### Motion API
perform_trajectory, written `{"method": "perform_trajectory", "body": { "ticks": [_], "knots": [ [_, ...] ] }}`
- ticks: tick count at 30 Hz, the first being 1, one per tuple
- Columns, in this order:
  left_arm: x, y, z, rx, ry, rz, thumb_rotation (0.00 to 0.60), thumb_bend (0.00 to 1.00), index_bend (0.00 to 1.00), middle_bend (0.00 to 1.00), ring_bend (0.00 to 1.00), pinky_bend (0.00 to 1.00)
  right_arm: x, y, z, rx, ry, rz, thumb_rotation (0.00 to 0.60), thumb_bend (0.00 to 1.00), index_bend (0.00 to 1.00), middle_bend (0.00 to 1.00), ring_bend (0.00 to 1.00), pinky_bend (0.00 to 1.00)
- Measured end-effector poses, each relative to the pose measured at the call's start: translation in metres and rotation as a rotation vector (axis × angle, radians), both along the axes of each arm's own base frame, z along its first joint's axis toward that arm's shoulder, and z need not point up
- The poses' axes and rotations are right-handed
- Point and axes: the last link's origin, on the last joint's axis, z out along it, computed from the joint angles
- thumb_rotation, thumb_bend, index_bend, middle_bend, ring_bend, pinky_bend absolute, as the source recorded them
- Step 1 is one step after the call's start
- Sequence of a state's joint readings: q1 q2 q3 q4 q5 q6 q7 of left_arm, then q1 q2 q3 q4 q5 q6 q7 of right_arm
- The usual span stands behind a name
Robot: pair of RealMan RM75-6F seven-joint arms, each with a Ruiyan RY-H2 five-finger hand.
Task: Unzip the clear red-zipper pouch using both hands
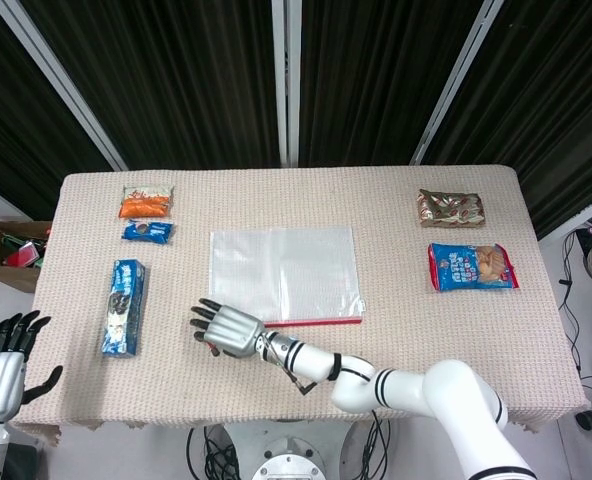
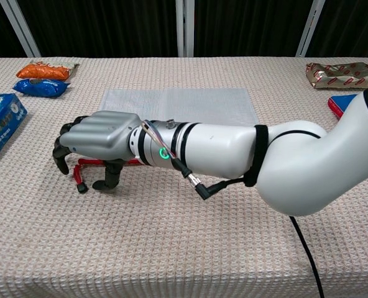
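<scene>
**Operator:** Chest view shows my right hand (image 2: 100, 139) arched over the near-left corner of the clear pouch (image 2: 181, 104), fingers (image 2: 112, 174) curled down around the red zipper pull (image 2: 81, 180). I can't tell whether they are actually pinching it or only caging it.

**Observer:** Where's the pouch on the table (image 1: 396, 330)?

**Operator:** Head view puts the pouch flat near the middle, its red zipper (image 1: 311, 322) along the six o'clock edge. My right hand sits at the zipper's nine o'clock end. My left hand (image 1: 4, 360) is well apart, off the table's corner at about eight o'clock, fingers spread, holding nothing.

**Observer:** What worries you?

**Operator:** Nothing pins the pouch. If I drag the pull toward three o'clock now, I judge the whole slick bag will slide on the cloth instead of unzipping. A loose pinch could also slip off. And the left hand has to pass the blue cookie box (image 1: 123, 307) at nine o'clock; a careless reach might knock it.
</scene>
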State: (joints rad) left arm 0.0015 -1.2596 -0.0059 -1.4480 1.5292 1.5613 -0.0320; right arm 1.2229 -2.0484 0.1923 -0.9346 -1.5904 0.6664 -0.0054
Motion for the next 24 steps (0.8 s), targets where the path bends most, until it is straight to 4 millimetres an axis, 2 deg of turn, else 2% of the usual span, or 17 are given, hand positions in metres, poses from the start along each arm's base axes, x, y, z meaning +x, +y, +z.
{"method": "perform_trajectory", "body": {
  "ticks": [9,24],
  "knots": [
    [-0.003,0.0,0.0,-0.002,-0.008,0.003,0.6,0.23,0.16,0.1,0.06,0.11,0.003,-0.002,-0.01,-0.024,-0.006,0.003,0.6,0.32,0.41,0.17,0.0,0.0],
    [-0.004,0.0,0.001,-0.003,-0.02,0.0,0.6,0.23,0.16,0.1,0.06,0.11,0.006,-0.001,-0.016,-0.034,-0.023,0.012,0.6,0.34,0.54,0.2,0.0,0.0]
  ]
}}
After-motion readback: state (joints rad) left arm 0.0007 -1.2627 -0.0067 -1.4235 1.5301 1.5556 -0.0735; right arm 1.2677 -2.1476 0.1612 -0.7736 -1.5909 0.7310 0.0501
